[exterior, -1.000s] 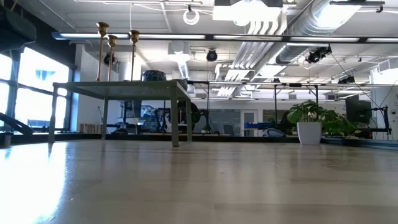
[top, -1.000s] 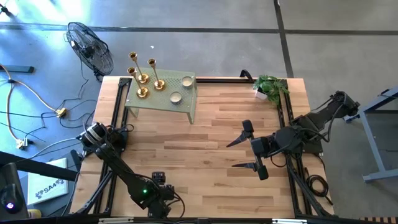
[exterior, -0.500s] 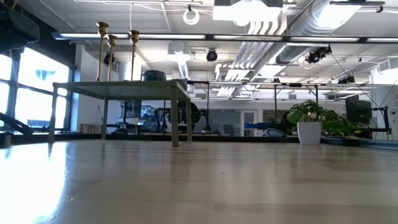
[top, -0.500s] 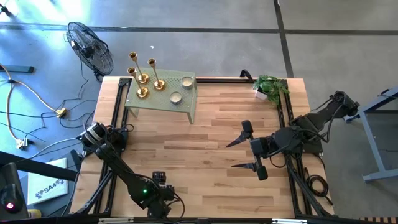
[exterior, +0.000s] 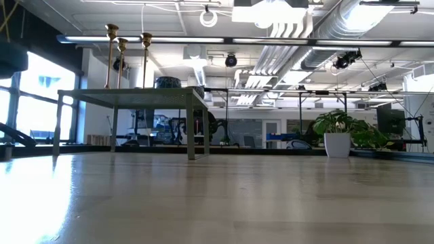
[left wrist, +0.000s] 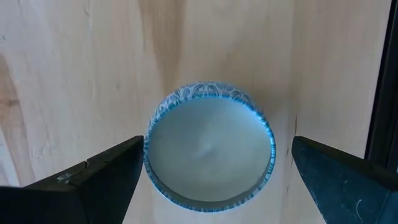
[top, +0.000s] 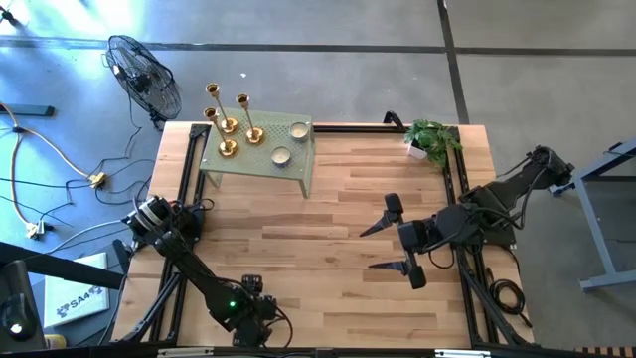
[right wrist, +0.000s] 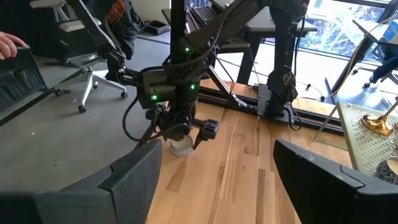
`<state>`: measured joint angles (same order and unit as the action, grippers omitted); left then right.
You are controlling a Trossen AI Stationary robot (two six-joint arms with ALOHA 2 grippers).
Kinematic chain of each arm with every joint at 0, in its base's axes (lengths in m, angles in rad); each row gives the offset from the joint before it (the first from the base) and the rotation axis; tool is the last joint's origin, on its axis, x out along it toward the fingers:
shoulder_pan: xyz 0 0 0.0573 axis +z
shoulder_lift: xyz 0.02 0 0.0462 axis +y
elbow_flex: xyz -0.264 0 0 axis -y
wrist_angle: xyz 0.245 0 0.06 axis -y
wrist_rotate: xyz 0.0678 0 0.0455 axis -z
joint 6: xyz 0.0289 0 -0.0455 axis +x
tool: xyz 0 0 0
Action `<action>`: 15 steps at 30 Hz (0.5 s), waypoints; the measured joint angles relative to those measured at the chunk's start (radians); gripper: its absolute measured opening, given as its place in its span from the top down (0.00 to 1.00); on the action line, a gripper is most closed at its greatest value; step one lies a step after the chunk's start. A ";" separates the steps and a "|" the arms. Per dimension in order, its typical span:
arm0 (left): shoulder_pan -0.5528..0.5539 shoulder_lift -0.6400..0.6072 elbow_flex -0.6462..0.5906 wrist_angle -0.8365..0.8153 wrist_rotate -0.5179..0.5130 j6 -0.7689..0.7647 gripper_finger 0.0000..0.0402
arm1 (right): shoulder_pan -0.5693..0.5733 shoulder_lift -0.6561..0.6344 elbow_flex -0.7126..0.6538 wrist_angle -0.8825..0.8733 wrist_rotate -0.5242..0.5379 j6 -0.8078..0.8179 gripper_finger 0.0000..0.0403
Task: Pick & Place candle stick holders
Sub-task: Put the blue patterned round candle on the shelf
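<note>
Left gripper [top: 252, 295] sits at the near edge of the wooden table [top: 328, 229], pointing straight down, jaws spread wide, holding nothing. Directly under it, between the two fingers and not touched by either, is a small round tin candle [left wrist: 209, 144] with a blue patterned rim and pale wax; the right wrist view shows the same candle [right wrist: 181, 146] sitting on the tabletop just below that gripper.

Right gripper [top: 380, 246] hovers over the right half of the table, right of the green stand, aimed toward the left side. Jaws parted, empty, nothing between the fingers [top: 376, 227].

Green perforated metal stand [top: 260, 157] is at the far left corner of the table, raised on legs. All three gold candle stick holders [top: 230, 121] are on top of it, upright, clustered at its far left end, close together but apart. From the low view their stems [exterior: 127, 57] rise above the stand top at differing heights. Two more tin candles [top: 289, 142] sit on the stand to the right of the holders, one nearer than the other.

Potted plant [top: 430, 138] in a white pot is at the far right corner, well apart from the stand. Off the table, a floor fan [top: 145, 75] lies beyond the stand. In the right wrist view, a person [right wrist: 118, 18] is in an office chair past the near edge of the table.
</note>
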<state>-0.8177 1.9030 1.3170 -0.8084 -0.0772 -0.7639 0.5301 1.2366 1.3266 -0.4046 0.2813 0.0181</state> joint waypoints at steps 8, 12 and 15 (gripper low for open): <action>0.000 0.000 0.000 0.001 -0.011 -0.011 0.01 | 0.000 0.000 0.000 0.006 0.000 0.027 0.25; 0.007 0.000 0.000 0.001 -0.025 -0.033 0.01 | 0.000 0.000 0.000 0.006 0.000 0.027 0.25; 0.008 0.000 -0.017 0.030 -0.023 -0.032 0.02 | 0.000 0.000 0.000 0.006 0.000 0.027 0.25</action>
<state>-0.8097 1.9026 1.3004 -0.7789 -0.1005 -0.7956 0.5301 1.2366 1.3266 -0.3985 0.2817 0.0447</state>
